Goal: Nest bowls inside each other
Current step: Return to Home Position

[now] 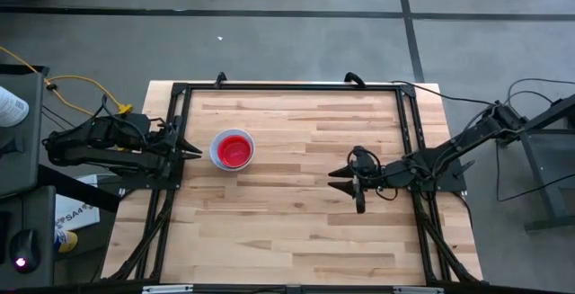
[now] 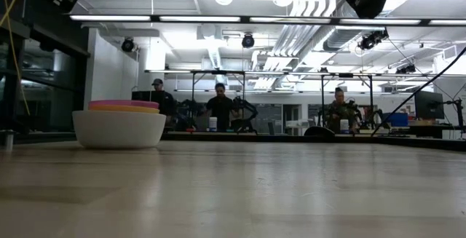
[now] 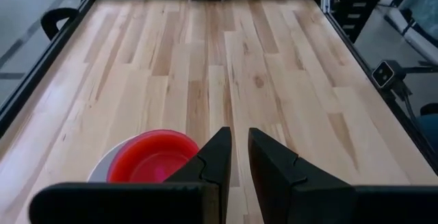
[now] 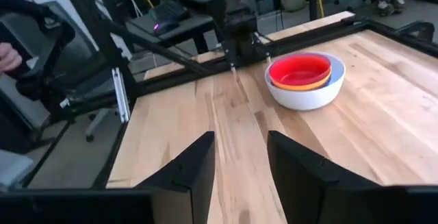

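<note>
The bowls stand nested in one stack (image 1: 233, 150) on the table's left half: a white outer bowl (image 4: 304, 94), a yellow rim (image 4: 301, 83) inside it and a red-pink bowl (image 4: 299, 69) on top. In the low view the stack (image 2: 120, 125) rests on its white base. My left gripper (image 1: 192, 151) waits at the table's left edge, just left of the stack, its fingers (image 3: 236, 159) slightly apart with nothing between them. My right gripper (image 1: 340, 179) hovers over the right half, open (image 4: 241, 159) and empty, pointing toward the stack.
A black metal frame (image 1: 287, 87) runs round the tabletop's far and side edges. Bare wood lies between the stack and my right gripper. People stand at workstations in the room beyond the table (image 2: 220, 110).
</note>
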`<state>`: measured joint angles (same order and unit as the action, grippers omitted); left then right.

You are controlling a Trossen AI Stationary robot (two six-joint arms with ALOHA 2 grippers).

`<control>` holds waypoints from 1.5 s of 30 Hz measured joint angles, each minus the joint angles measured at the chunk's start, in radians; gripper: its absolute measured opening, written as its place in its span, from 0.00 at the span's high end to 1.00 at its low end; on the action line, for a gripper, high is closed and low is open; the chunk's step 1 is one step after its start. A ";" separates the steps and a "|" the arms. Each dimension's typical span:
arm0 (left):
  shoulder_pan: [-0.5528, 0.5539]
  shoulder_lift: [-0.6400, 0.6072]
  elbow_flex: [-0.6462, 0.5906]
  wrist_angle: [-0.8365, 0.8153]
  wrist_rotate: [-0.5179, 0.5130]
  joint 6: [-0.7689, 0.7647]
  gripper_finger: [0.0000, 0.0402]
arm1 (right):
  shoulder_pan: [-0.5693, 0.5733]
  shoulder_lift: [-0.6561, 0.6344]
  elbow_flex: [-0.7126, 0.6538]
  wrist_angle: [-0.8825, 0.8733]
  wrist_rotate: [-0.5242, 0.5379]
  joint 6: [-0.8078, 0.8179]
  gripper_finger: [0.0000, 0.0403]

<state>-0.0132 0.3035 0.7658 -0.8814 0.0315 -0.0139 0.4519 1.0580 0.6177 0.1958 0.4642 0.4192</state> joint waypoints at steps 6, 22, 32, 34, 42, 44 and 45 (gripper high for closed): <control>0.000 0.000 0.000 0.025 -0.011 -0.044 0.87 | 0.000 0.000 -0.125 0.190 -0.065 -0.011 0.68; 0.000 0.000 0.000 0.191 -0.023 -0.089 0.87 | -0.001 -0.008 -0.381 0.608 -0.183 -0.111 0.68; 0.000 0.006 0.000 0.213 -0.026 -0.100 0.87 | -0.001 -0.122 -0.493 0.674 -0.211 -0.126 0.68; 0.000 0.008 0.000 0.216 -0.026 -0.106 0.87 | -0.001 -0.156 -0.511 0.676 -0.211 -0.133 0.68; 0.000 0.041 0.000 0.240 -0.026 -0.107 0.87 | -0.001 -0.271 -0.583 0.675 -0.224 -0.135 0.68; 0.000 0.045 0.000 0.240 -0.026 -0.107 0.87 | -0.001 -0.296 -0.594 0.674 -0.240 -0.136 0.68; 0.000 0.054 0.000 0.243 -0.027 -0.107 0.87 | -0.001 -0.310 -0.599 0.674 -0.247 -0.136 0.68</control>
<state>-0.0132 0.3571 0.7662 -0.6383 0.0045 -0.1211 0.4507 0.7481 0.0190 0.8703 0.2173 0.2836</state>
